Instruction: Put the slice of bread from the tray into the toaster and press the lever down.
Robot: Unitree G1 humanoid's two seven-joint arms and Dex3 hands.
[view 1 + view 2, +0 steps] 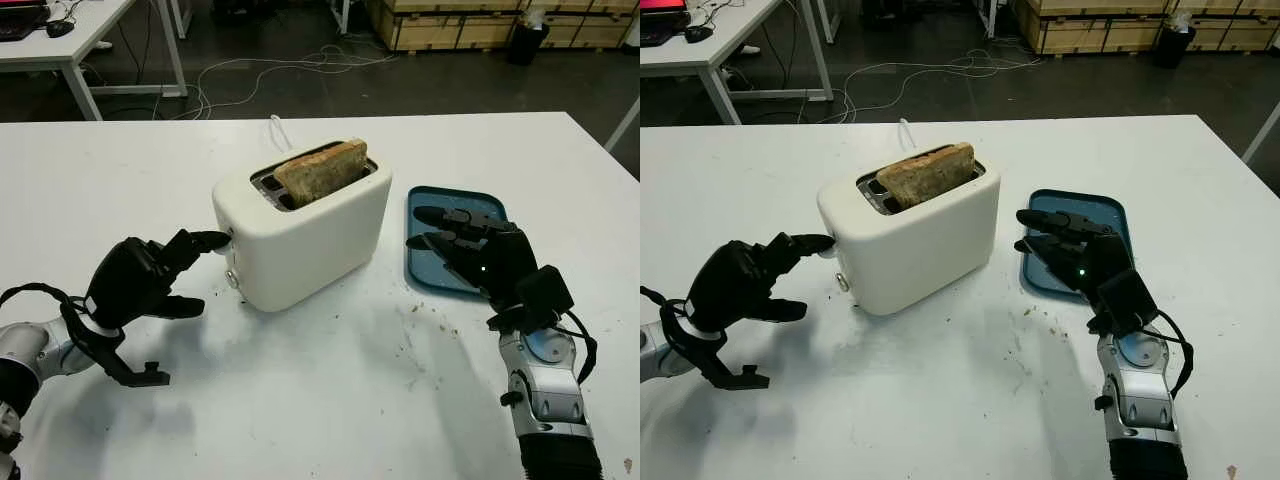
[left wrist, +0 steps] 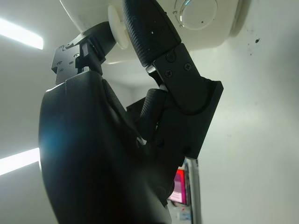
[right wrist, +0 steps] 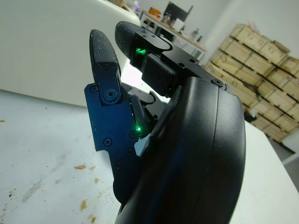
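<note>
A white toaster (image 1: 300, 232) stands near the middle of the white tabletop (image 1: 330, 400), set at an angle to its edges. The slice of bread (image 1: 321, 172) stands upright in the toaster's slot, its toasted top edge sticking out above the rim. The left hand (image 1: 150, 275) is at the toaster's end face toward the tabletop's left edge, holding nothing, with one finger stretched out and its tip against the lever (image 2: 117, 27) on that face; from the wrist camera the finger seems to lie on top of the pale lever knob, though the contact is partly hidden by the finger itself. A round dial (image 2: 200, 13) sits on the same face below the lever. The blue tray (image 1: 452, 205) lies just beside the toaster on the side toward the tabletop's right edge, with no bread on it. The right hand (image 1: 470, 250) hangs over the tray's near end, fingers extended toward the toaster and grasping nothing. Crumbs (image 1: 425, 320) are scattered on the tabletop in front of the tray.
</note>
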